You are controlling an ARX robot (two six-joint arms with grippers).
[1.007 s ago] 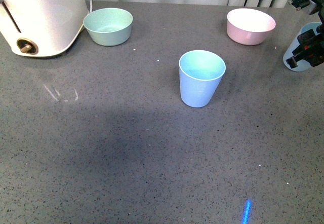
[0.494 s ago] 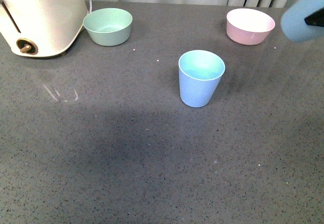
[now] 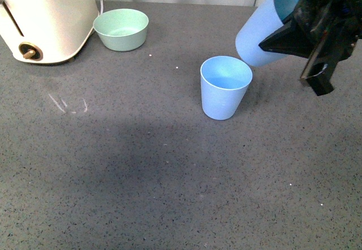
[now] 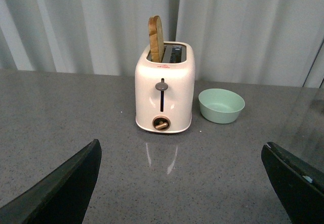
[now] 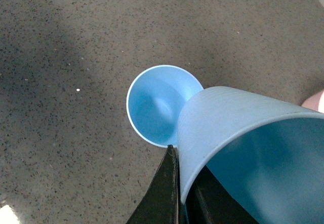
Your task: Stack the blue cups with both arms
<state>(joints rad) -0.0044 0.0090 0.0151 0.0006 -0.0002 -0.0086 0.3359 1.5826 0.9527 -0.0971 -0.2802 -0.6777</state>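
One light blue cup stands upright in the middle of the grey table; it also shows in the right wrist view, from above. My right gripper is shut on the rim of the second blue cup and holds it tilted in the air, just up and right of the standing cup, its base toward that cup. In the right wrist view the held cup fills the lower right, overlapping the standing cup's rim. My left gripper is open and empty over bare table, out of the front view.
A white toaster with a slice of bread stands at the far left, a green bowl beside it. A pink bowl's edge shows behind the held cup. Curtains hang at the back.
My right gripper has lifted the second blue cup from the far right edge of the table and carried it left, tilted, to beside the standing cup. It now hides the pink bowl.
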